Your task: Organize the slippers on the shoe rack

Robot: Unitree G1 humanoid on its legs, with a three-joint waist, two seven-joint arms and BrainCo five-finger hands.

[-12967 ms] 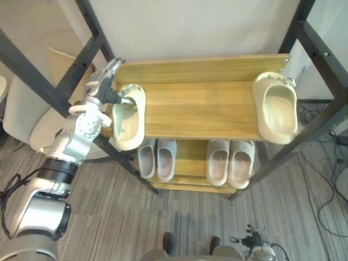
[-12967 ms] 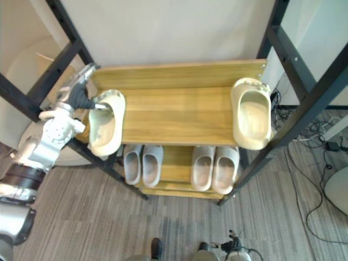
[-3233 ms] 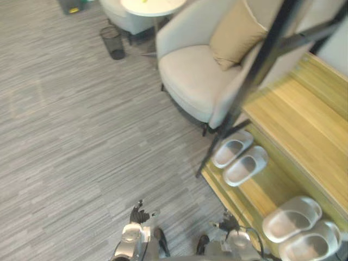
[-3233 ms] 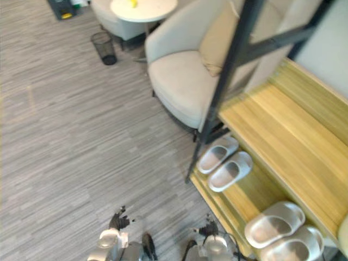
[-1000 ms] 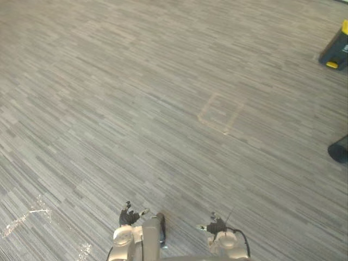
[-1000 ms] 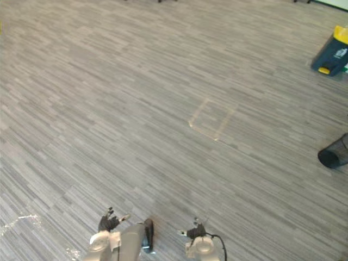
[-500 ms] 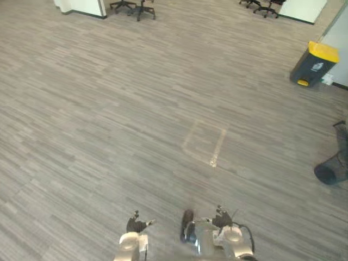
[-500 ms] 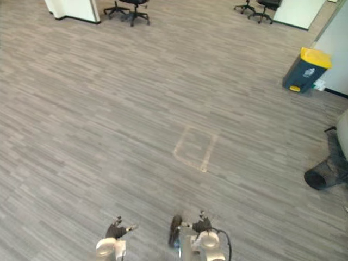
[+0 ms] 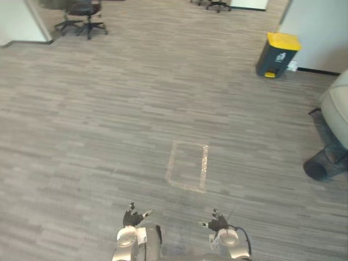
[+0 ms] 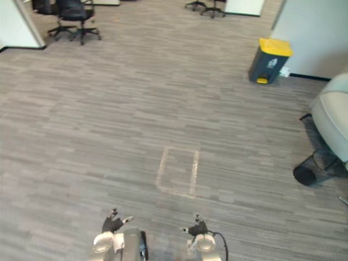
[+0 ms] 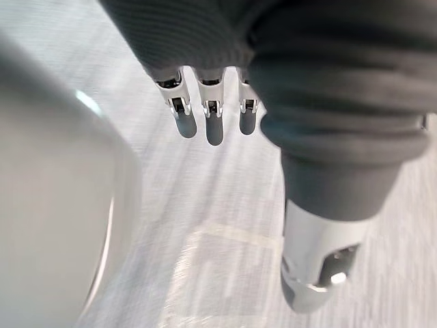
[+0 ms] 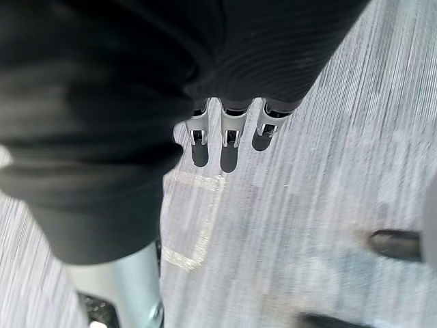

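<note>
My left hand [image 9: 130,219] hangs low at my side above the grey carpet, its fingers [image 11: 205,121] straight and relaxed, with the thumb [image 11: 319,263] apart from them and nothing held. My right hand [image 9: 217,223] hangs the same way on the other side. Its fingers [image 12: 229,142] are straight, its thumb [image 12: 119,287] is spread, and it holds nothing. Both eye views look out over open office floor.
A taped rectangle [image 9: 188,166] marks the carpet just ahead. A dark bin with a yellow lid [image 9: 277,54] stands far right by a wall. A black mesh waste basket [image 9: 324,165] lies beside a pale armchair [image 9: 338,106] at the right edge. An office chair [image 9: 81,12] stands far left.
The whole picture has swung from the shoe rack round to open floor, so the camera has turned. The bin and basket have shifted left in view. Both hands still hang empty.
</note>
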